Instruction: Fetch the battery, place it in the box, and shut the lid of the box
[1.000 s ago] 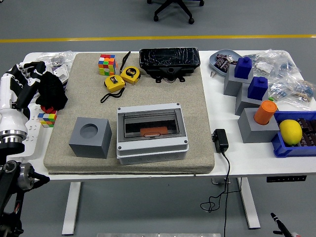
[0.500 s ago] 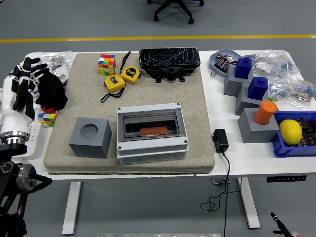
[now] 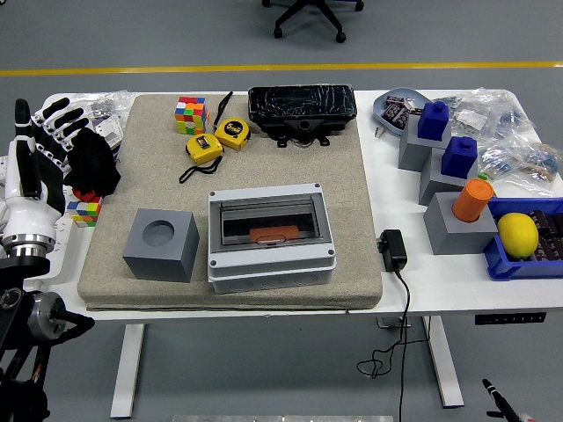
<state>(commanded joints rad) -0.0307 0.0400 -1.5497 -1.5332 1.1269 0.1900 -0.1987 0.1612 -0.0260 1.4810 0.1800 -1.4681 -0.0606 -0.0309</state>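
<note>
- From the head view, we see our left hand [image 3: 35,149] raised at the left edge of the white surface [image 3: 400,290], its white fingers [image 3: 54,110] spread and pointing up, with nothing in them.
- Only the tip of our right hand shows in this view, at the bottom right corner.
- A beige mat [image 3: 347,193] covers the middle of the surface, and the grey box [image 3: 271,236] sits on its near half with the clear lid lying flat over it.
- Through the lid we see an orange piece [image 3: 272,234] inside the box; we cannot tell whether this is the battery.
- A grey block with a round hole [image 3: 159,243] stands just beside the box on its left, also on the mat.
- At the far edge of the mat lies a black wrapped case [image 3: 302,107], with two yellow tape measures [image 3: 217,138] and a coloured puzzle cube [image 3: 190,114] to its left.
- A second puzzle cube [image 3: 84,211] lies off the mat near our left hand, beside a black cloth [image 3: 92,164].
- A black power adapter [image 3: 392,250] rests just off the right edge of the mat, its cable hanging over the near edge of the surface.
- On the right side stand grey blocks topped with blue pieces [image 3: 446,139] and an orange cylinder [image 3: 472,199], well apart from the box.
- A lemon [image 3: 517,234] sits in a blue tray [image 3: 500,264] at the right edge, and clear bags of small parts [image 3: 515,141] lie behind it.
</note>
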